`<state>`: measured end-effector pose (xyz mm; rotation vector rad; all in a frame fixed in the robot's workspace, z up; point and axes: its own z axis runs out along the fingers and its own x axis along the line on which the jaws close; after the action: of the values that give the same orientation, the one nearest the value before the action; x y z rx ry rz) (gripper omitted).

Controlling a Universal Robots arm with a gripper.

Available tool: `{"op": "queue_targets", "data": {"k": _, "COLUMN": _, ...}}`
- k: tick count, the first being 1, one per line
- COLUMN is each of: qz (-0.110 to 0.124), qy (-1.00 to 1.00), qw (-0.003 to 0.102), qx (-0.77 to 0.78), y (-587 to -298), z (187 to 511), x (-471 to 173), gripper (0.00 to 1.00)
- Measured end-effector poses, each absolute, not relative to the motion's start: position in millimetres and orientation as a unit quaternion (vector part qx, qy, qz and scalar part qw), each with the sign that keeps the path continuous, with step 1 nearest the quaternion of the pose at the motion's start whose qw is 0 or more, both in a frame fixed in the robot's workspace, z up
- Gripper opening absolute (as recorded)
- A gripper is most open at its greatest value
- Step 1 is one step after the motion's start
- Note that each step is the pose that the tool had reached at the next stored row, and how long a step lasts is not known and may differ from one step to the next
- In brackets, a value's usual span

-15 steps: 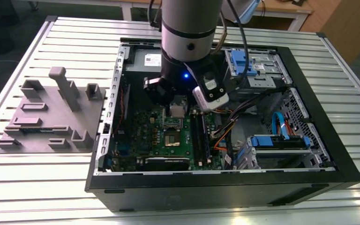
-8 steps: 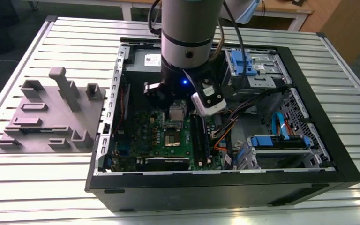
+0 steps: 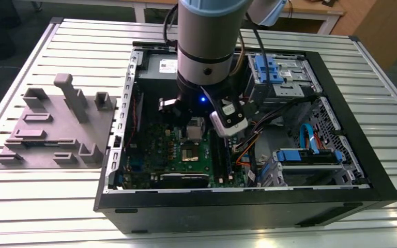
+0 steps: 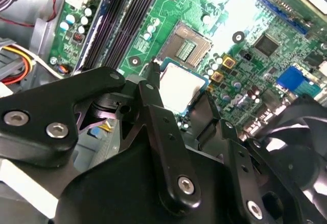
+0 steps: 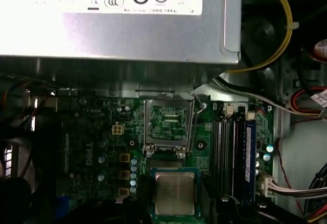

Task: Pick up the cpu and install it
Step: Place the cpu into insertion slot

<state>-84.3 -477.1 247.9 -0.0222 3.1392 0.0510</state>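
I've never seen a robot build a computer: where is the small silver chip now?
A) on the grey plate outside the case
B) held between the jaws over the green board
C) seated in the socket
B: in the second wrist view the cpu sits between the jaws, beside the empty socket.

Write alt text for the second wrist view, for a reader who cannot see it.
Black fingers grip the cpu, a square silver-topped chip, on two sides over a green motherboard. The open, empty socket lies close beside the chip, with dark memory slots beyond.
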Motion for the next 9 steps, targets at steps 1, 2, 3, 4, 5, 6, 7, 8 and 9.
{"op": "queue_targets", "data": {"k": 1, "qz": 0.016, "qy": 1.0, "qw": 0.001, "qx": -0.007, "y": -477, "z": 246, "x": -84, "gripper": 0.47}}
{"op": "queue_targets", "data": {"k": 2, "qz": 0.016, "qy": 1.0, "qw": 0.001, "qx": -0.007, "y": -478, "z": 244, "x": -84, "gripper": 0.47}}
{"op": "queue_targets", "data": {"k": 3, "qz": 0.016, "qy": 1.0, "qw": 0.001, "qx": -0.007, "y": -478, "z": 243, "x": -84, "gripper": 0.47}}
{"op": "queue_targets", "data": {"k": 4, "qz": 0.016, "qy": 1.0, "qw": 0.001, "qx": -0.007, "y": -479, "z": 241, "x": -85, "gripper": 0.47}}
{"op": "queue_targets", "data": {"k": 5, "qz": 0.016, "qy": 1.0, "qw": 0.001, "qx": -0.007, "y": -480, "z": 239, "x": -85, "gripper": 0.47}}
{"op": "queue_targets", "data": {"k": 6, "qz": 0.016, "qy": 1.0, "qw": 0.001, "qx": -0.007, "y": -481, "z": 237, "x": -85, "gripper": 0.47}}
{"op": "queue_targets", "data": {"k": 7, "qz": 0.016, "qy": 1.0, "qw": 0.001, "qx": -0.007, "y": -482, "z": 235, "x": -85, "gripper": 0.47}}
{"op": "queue_targets", "data": {"k": 8, "qz": 0.016, "qy": 1.0, "qw": 0.001, "qx": -0.007, "y": -482, "z": 234, "x": -85, "gripper": 0.47}}
{"op": "queue_targets", "data": {"k": 9, "qz": 0.016, "qy": 1.0, "qw": 0.001, "qx": -0.007, "y": -482, "z": 233, "x": -85, "gripper": 0.47}}
